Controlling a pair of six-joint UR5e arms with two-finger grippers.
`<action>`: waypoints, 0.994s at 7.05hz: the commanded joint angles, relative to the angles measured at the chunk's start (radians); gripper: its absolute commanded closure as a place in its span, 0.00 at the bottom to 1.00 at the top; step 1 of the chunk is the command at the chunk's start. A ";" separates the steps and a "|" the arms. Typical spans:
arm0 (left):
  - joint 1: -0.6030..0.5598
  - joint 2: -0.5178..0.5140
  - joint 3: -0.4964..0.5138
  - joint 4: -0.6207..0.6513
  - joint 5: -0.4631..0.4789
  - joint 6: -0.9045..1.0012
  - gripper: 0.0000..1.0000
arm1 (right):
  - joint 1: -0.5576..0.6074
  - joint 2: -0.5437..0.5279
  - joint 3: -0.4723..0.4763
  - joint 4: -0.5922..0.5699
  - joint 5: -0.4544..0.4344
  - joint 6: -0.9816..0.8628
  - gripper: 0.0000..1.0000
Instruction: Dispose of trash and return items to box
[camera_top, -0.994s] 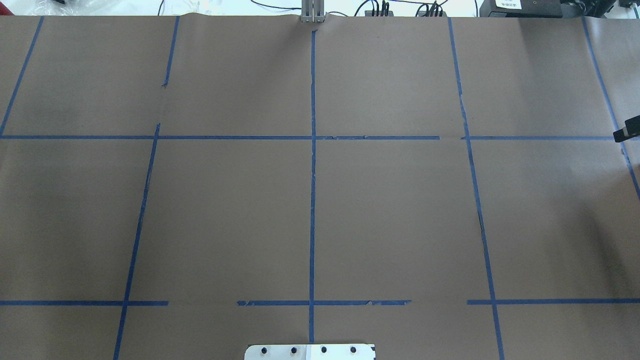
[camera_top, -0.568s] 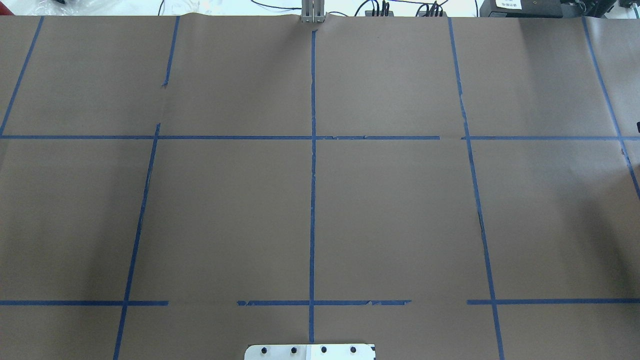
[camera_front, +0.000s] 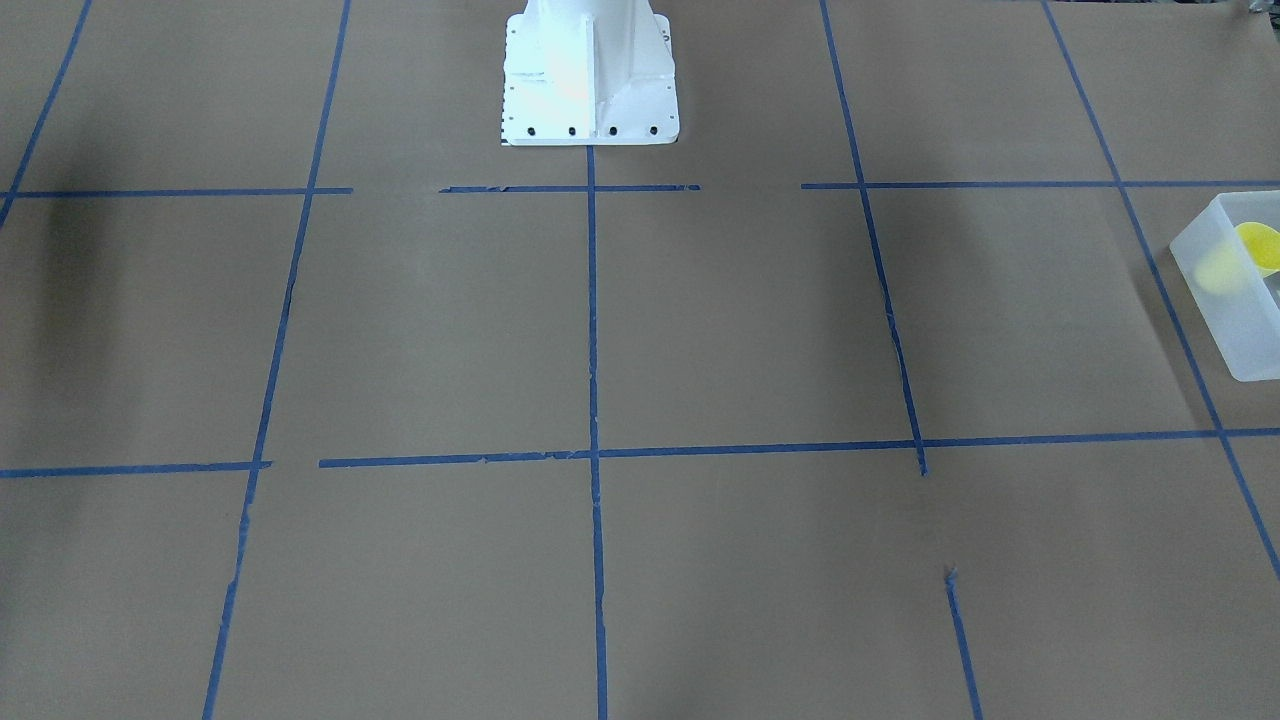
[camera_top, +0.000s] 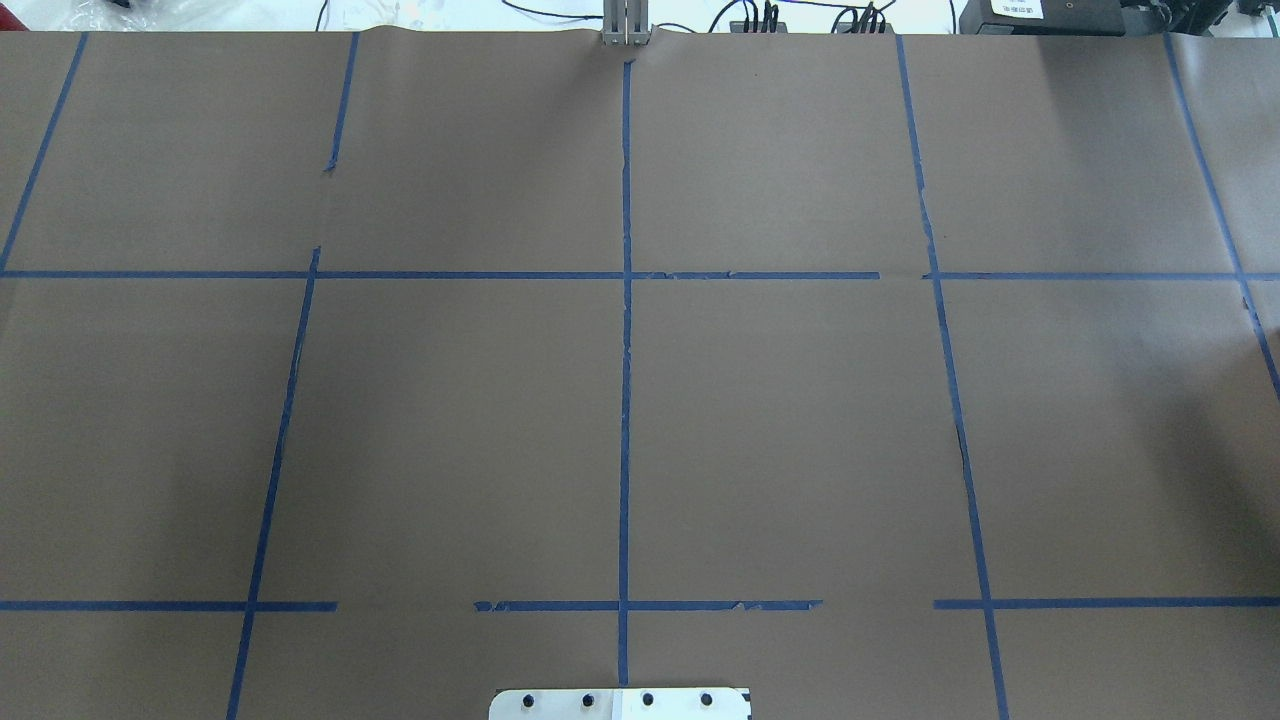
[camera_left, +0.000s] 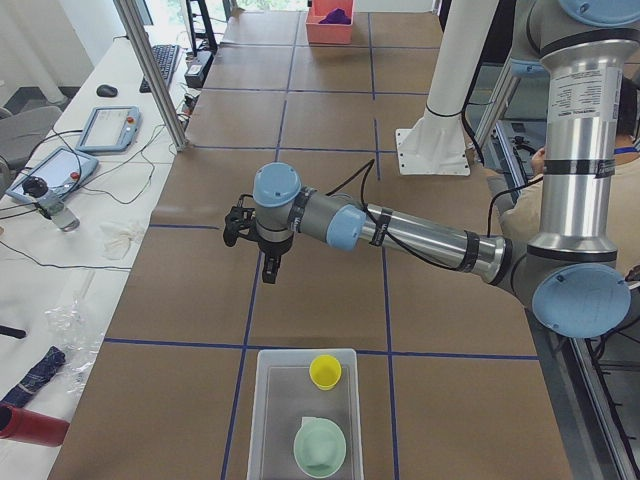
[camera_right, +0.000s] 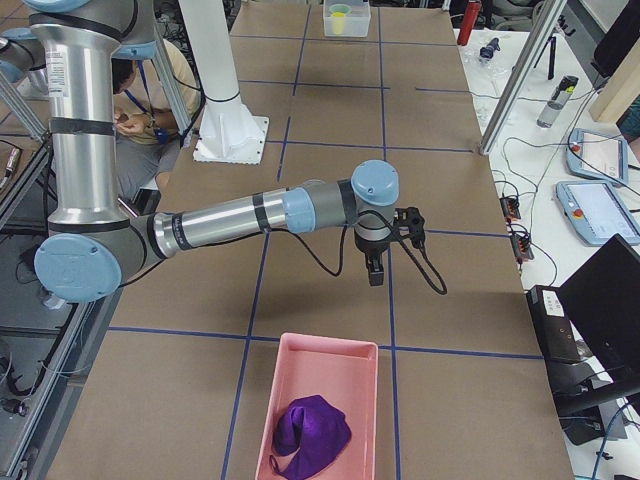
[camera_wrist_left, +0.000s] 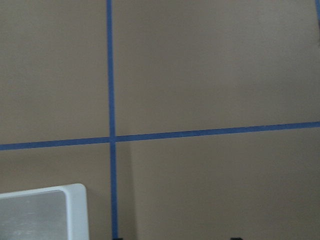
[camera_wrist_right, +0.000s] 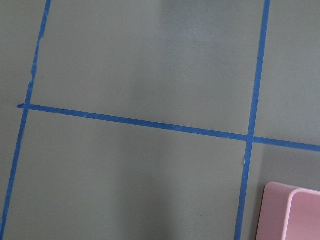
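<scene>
One cup (camera_left: 324, 371), one bowl (camera_left: 320, 450) in one box (camera_left: 275, 400); left pincer (camera_left: 270, 274), right pincer (camera_right: 375, 277): both open.

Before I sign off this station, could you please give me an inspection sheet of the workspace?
Surface: brown-paper table, blue tape grid, some strips torn.
Job's things: yellow cup and green bowl both inside the box.
Clutter: purple cloth in the pink bin.
Grippers: left gripper and right gripper over bare paper; both open.
Cables: cables beyond the table's far edge.
Surroundings: teach pendant on a side bench; person behind the robot.
</scene>
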 joint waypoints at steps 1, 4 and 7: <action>0.005 0.089 -0.110 -0.001 -0.006 0.038 0.08 | 0.004 0.022 -0.022 -0.027 0.005 -0.032 0.00; -0.006 0.121 -0.058 -0.002 0.003 0.238 0.00 | -0.039 0.005 -0.025 0.002 -0.003 -0.020 0.00; -0.037 0.121 -0.083 0.002 -0.007 0.233 0.00 | -0.071 -0.018 -0.104 0.076 -0.006 -0.014 0.00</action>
